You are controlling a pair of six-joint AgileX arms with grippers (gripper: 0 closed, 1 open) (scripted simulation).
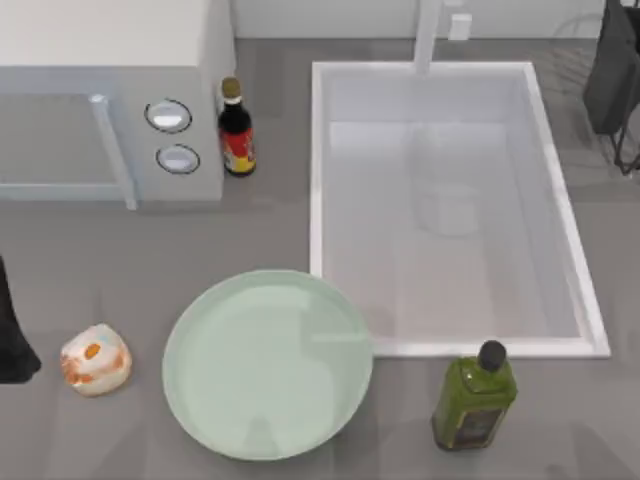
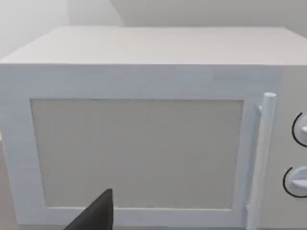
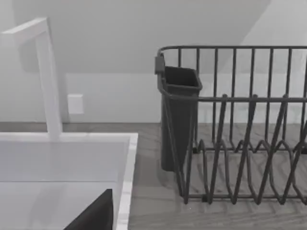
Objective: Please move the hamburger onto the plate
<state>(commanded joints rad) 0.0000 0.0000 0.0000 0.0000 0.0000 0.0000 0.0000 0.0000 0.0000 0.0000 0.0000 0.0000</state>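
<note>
A grey counter [image 1: 150, 260] seen from above. The hamburger [image 1: 96, 359], a small roundish cream-white lump with orange-red patches, sits on the counter near its left edge, just beside but apart from the large round pale mint-green glossy plate [image 1: 267, 364], which lies bare at the counter's front centre. Behind the plate and to the right is a white rectangular sink [image 1: 318, 170] with a white tap [image 1: 428, 35]. A white microwave [image 1: 110, 60] stands at the back left, with a dark sauce bottle [image 1: 236, 129] just beside it. A green oil bottle [image 1: 474, 398] stands at the front right. The left arm [image 1: 12, 330] shows as a dark shape at the left edge, near the hamburger; the right arm [image 1: 612, 70] sits at the back right corner. A dark wire dish rack [image 3: 240, 143] stands beside the sink. How far either arm's fingers are open cannot be told.
</note>
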